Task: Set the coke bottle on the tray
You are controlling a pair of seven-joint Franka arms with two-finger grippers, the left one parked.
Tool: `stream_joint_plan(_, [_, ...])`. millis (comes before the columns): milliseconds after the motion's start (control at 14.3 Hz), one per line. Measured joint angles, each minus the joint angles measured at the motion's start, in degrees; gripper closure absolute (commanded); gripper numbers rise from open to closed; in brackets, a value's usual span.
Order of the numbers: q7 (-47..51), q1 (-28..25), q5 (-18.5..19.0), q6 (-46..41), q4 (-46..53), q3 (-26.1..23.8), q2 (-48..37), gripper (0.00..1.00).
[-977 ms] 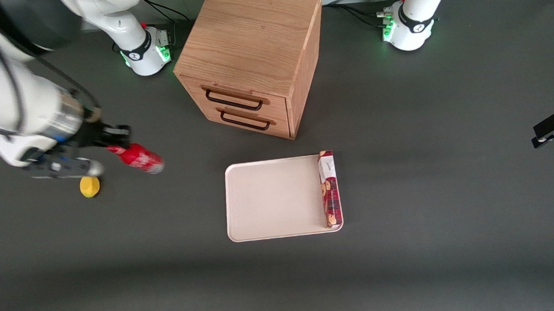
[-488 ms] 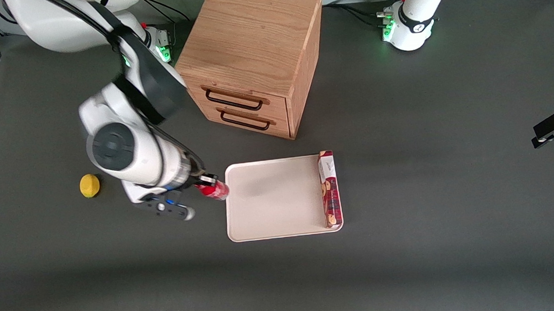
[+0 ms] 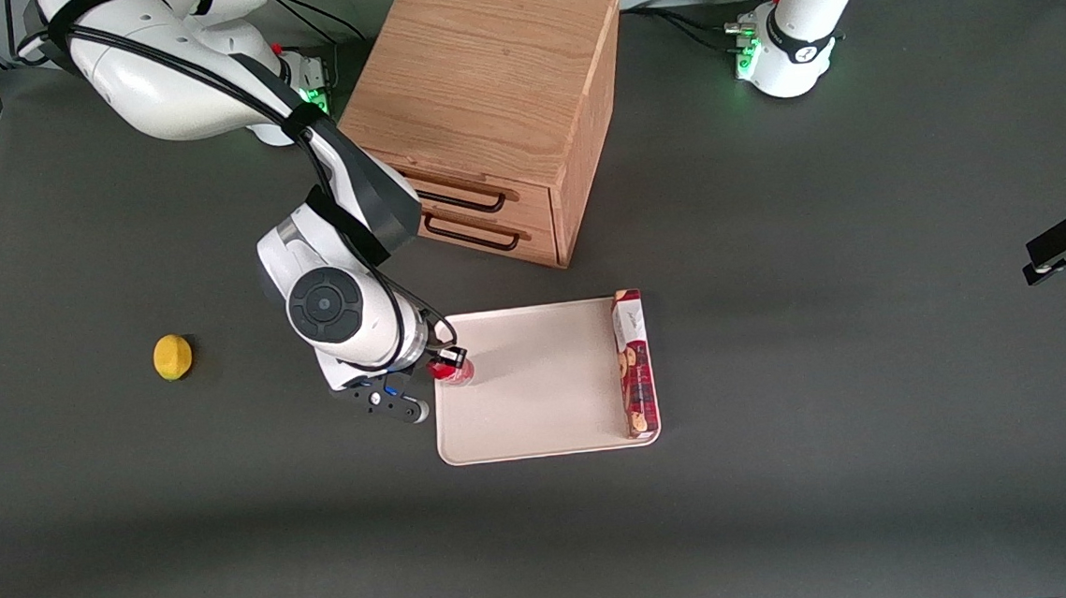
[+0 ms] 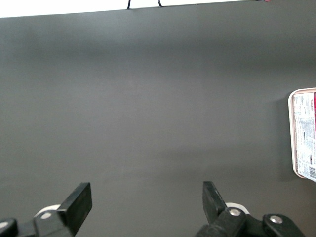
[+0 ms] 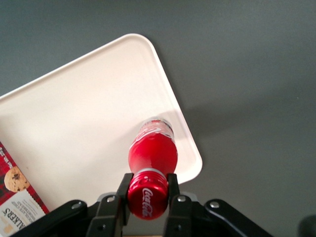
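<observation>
The claw (image 5: pixel 147 190) is pinching the coke bottle (image 5: pixel 152 150) at its red cap, holding it upright over the tray (image 3: pixel 540 402), just inside the rim at the working arm's end; contact between base and tray cannot be told. A red biscuit box (image 3: pixel 635 363) is lying along the tray's edge toward the parked arm. On the counter (image 3: pixel 780 338), a lemon (image 3: pixel 172 357) is sitting toward the working arm's end, and a wooden drawer cabinet (image 3: pixel 487 115) is standing farther from the front camera than the tray.

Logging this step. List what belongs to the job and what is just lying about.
Job: coke bottle, gripped at the cap by the gripper over the tray edge nearest the working arm.
Lying about: biscuit box on the tray, lemon, drawer cabinet.
</observation>
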State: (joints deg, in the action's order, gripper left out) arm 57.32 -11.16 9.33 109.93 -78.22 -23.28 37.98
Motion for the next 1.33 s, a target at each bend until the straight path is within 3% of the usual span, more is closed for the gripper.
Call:
stream_joint_plan(70, [1.0,0.0,0.9,1.3,-0.8,0.0,0.0,1.00])
stream_joint_plan(140, [1.7,0.0,1.9,2.7,-1.9,0.0,0.0,0.92])
stream_joint_plan(209, [2.4,0.0,2.3,3.7,-2.8,-0.1,0.0,0.38])
stream_joint_plan(279, [2.9,0.0,2.5,4.3,-3.5,-0.4,0.0,0.00])
stream_joint_plan(628, [3.2,0.1,2.7,3.0,-2.2,-1.1,-1.9,0.00])
stream_joint_plan(907, [0.3,1.8,2.9,-10.9,4.5,-1.6,-9.2,0.00])
stream_joint_plan(1116, [-9.2,6.1,0.1,-23.9,8.0,-1.4,-18.4,0.00])
stream_joint_plan(1326, [-23.3,8.2,-3.4,-34.3,6.9,5.2,-28.4,0.00])
